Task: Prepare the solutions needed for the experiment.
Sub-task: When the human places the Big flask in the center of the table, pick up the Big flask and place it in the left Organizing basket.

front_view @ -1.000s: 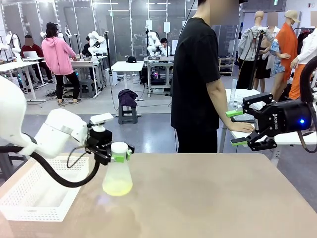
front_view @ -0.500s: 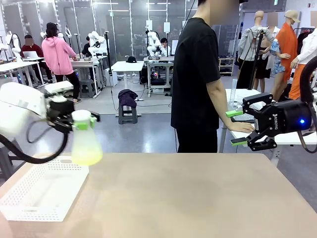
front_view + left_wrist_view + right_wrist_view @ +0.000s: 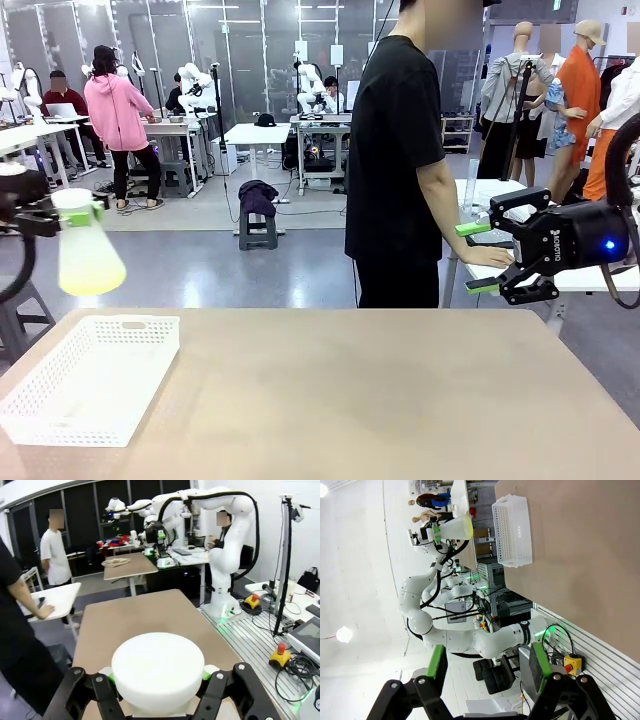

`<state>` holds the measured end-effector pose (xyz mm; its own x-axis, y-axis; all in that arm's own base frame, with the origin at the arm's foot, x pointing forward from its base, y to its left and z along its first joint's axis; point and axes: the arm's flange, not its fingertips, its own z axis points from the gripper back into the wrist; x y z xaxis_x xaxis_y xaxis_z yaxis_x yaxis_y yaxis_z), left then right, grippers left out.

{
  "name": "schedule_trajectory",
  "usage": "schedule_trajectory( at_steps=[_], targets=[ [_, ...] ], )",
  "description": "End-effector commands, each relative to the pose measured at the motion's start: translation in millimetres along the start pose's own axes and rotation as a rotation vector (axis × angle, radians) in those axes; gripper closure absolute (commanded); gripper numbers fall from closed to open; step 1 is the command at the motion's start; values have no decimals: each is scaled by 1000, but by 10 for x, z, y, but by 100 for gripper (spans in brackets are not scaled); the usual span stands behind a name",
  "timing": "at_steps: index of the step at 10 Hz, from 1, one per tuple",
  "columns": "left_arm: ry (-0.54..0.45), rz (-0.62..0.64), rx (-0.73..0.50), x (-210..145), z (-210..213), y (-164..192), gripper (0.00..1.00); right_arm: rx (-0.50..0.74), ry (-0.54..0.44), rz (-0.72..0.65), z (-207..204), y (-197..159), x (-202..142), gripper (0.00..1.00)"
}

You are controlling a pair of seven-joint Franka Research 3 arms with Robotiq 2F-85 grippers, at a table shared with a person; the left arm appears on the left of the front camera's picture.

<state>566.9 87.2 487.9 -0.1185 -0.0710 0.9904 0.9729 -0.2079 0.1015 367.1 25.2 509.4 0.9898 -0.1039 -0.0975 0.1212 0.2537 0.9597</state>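
Note:
A frosted conical flask [image 3: 88,262] hangs in the air at the far left, above and behind the table's left edge. A shallow layer of pale yellow solution [image 3: 92,284] lies in its bottom. My left gripper [image 3: 76,212] is shut on the flask's neck, green pads on either side. In the left wrist view the flask's white top [image 3: 157,667] sits between the fingers of the left gripper [image 3: 157,682]. My right gripper [image 3: 478,258] stands open and holds nothing, in the air off the table's far right. From the right gripper [image 3: 487,664], the flask [image 3: 454,528] shows far off.
A white perforated basket [image 3: 60,425] lies on the left of the tan table [image 3: 380,400]. A person in a black shirt [image 3: 395,150] stands at the far side, one hand [image 3: 490,257] resting on a white table close behind my right gripper.
My left arm has carried the flask up and to the left, from low over the table beside the basket to high at the picture's left edge. The right gripper has not moved.

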Motion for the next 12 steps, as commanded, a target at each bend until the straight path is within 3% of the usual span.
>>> schedule_trajectory(
  at_steps=[1,6,12],
  targets=[
    [-53,-31,-11,-180,238,21,91,12,-1,3,3,23,1,17],
    [-99,16,-13,-777,420,-121,91,12,-1,3,3,23,1,17],
    [-83,36,24,-840,381,-119,91,12,-1,3,3,23,1,17]
  ],
)
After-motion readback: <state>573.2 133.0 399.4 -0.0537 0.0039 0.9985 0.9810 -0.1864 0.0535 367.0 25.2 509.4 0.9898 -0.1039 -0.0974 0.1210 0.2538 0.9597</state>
